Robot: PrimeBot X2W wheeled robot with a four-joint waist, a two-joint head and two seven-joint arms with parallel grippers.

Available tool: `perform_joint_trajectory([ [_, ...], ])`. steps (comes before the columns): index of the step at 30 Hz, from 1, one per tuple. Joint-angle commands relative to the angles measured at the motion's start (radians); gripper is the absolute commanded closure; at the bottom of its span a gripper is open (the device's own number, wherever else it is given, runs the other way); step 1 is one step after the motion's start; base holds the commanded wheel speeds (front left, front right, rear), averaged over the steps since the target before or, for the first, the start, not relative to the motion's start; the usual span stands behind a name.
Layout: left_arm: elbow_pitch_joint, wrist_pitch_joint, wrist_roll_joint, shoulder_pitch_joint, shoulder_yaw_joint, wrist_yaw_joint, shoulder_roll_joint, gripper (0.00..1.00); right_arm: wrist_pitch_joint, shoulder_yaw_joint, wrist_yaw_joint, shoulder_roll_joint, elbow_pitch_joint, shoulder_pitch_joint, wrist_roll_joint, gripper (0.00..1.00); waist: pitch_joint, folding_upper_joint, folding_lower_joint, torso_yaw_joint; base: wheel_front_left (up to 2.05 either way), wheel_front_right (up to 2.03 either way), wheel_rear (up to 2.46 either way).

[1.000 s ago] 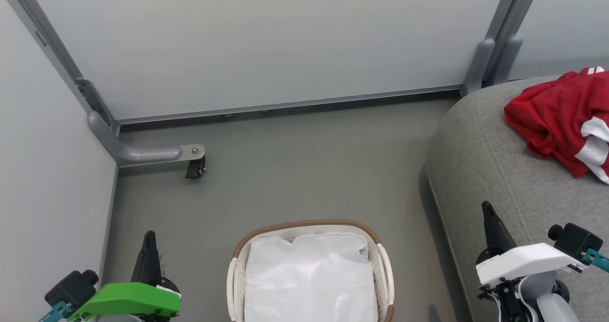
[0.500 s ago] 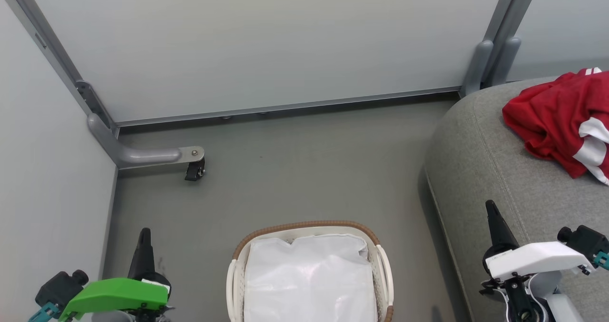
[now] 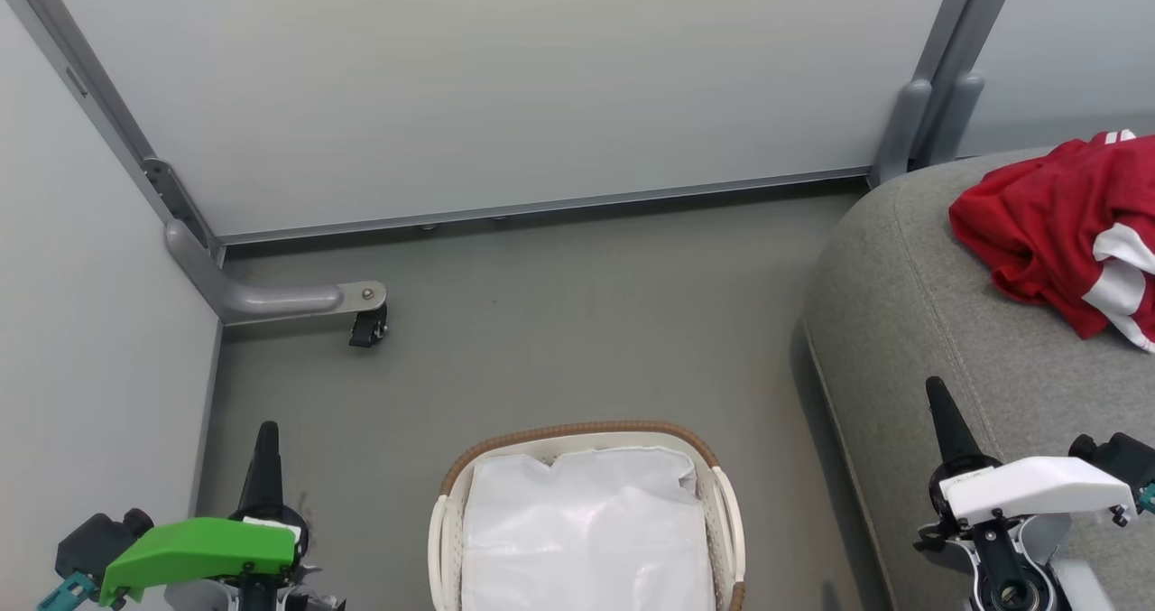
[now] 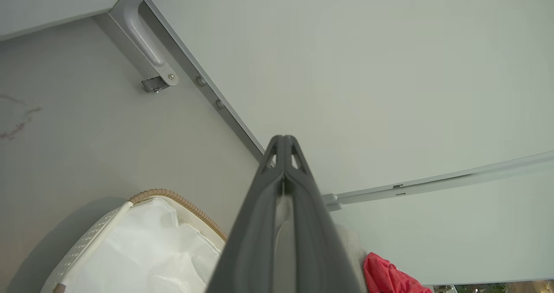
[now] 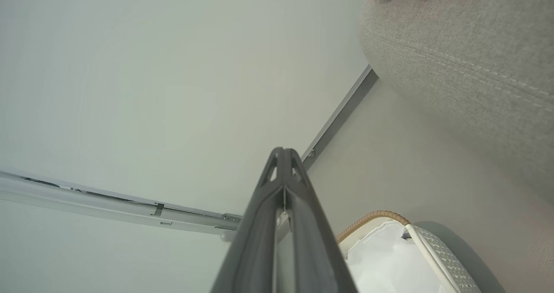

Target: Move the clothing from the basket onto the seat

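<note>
Looking done: clothing [image 3: 1047,223] on seat [image 3: 911,322], basket [image 3: 577,430] holds just liner [image 3: 586,530], left gripper [image 3: 267,430] and right gripper [image 3: 936,384] both closed, empty, next probably park arms

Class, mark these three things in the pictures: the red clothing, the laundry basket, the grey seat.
clothing [image 3: 1038,223], head view, on its red fabric.
basket [image 3: 577,431], head view, on its brown woven rim.
seat [image 3: 902,322], head view, on bare grey upholstery.

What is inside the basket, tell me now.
Inside the basket, just the white liner, crumpled across it; no red fabric on top. Anything beneath the liner is covered, and the basket's near end is cut off.
</note>
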Motion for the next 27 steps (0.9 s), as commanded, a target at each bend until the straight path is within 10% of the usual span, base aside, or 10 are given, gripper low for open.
perform_joint_trajectory([
  [1, -0.013, 0.005, -0.022, -0.025, 0.008, -0.005, 0.008, 1.0, 0.008, -0.005, 0.0, -0.007, -0.015, -0.001, 0.026, 1.0, -0.001, 0.0, 0.0, 0.0, 0.0, 0.0, 0.0],
  [27, -0.026, 0.07, -0.232, -0.043, 0.043, -0.008, 0.008, 1.0, 0.071, -0.026, -0.001, -0.009, -0.035, 0.005, 0.259, 1.0, -0.011, 0.0, 0.0, -0.006, 0.0, 0.0, 0.0],
])
